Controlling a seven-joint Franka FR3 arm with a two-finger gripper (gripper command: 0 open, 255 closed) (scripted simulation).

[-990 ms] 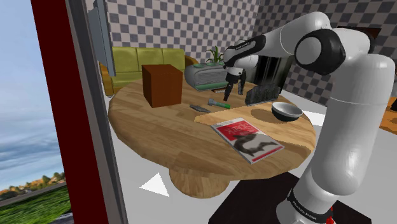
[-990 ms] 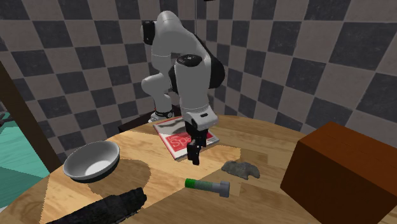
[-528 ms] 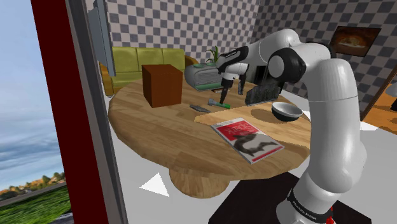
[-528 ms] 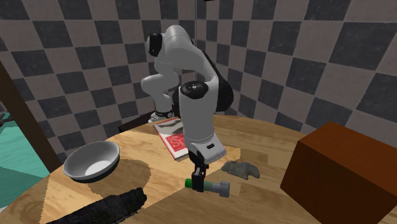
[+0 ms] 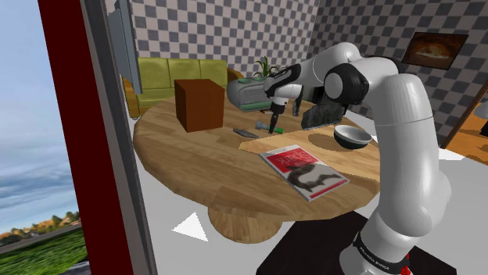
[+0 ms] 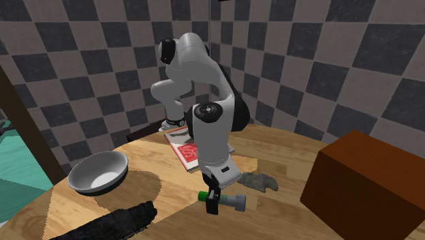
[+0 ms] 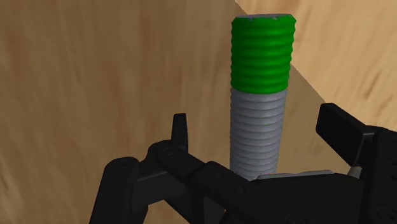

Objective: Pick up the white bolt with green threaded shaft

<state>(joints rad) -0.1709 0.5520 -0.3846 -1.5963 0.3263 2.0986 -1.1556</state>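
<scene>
wrist view, gripper [image 7: 259,126] wide apart astride grey-and-green bolt [image 7: 257,95], not clasping it

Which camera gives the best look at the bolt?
The wrist view: the bolt lies close up, green threads plain. The second exterior view shows it partly behind the end effector; the shoulder view shows it small.

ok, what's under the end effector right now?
The grey bolt with a green threaded tip lies on the round wooden table, between the black end effector's open fingers, untouched. Its head end is covered by the end effector's body in the wrist view.
</scene>
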